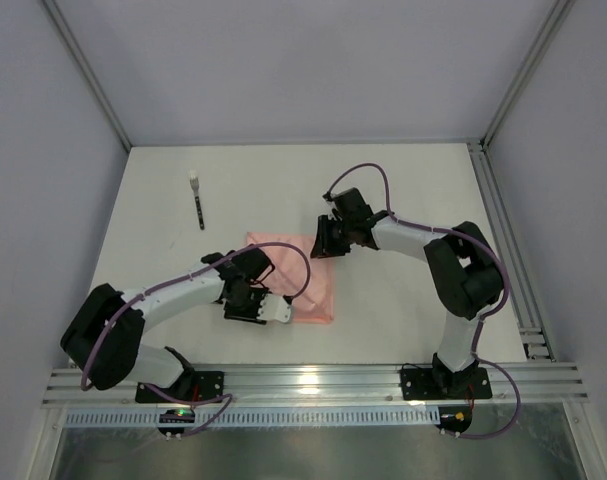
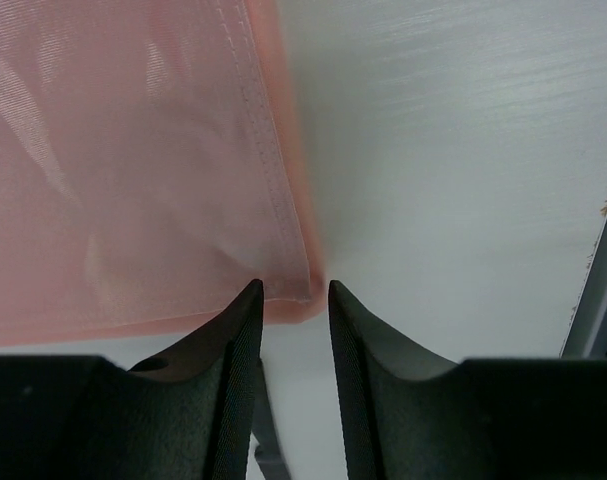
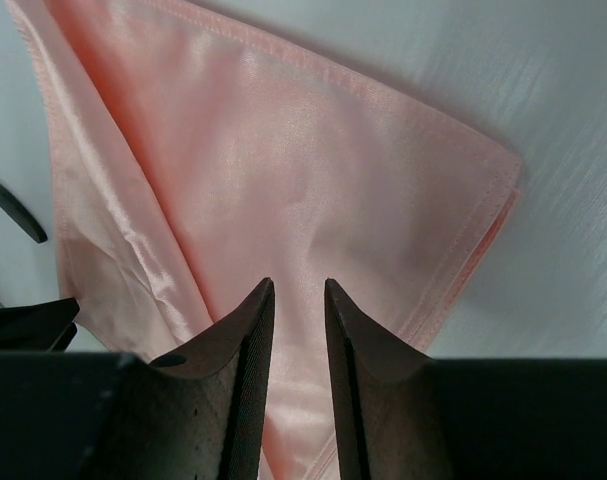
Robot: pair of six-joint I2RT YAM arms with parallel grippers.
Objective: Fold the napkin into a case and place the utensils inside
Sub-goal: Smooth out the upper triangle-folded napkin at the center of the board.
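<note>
White table (image 1: pixel 403 200), grey-walled cell: folded salmon napkin (image 1: pixel 318 290) at centre, one black utensil (image 1: pixel 198 207) well apart, far left. Left gripper (image 2: pixel 290 292), jaws narrowly parted, at a napkin corner; right gripper (image 3: pixel 295 288), likewise parted, low over the cloth.

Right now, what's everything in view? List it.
napkin: 1, salmon-pink, folded, table centre
utensil: 1 seen, black with a pale tip, far left, apart from the napkin
table: 1, white, under everything
rail: 1, silver, near edge
left arm: white and black, near left
right arm: white and black, right
left gripper: black, at a napkin corner, narrowly open
right gripper: black, over the napkin, narrowly open
</note>
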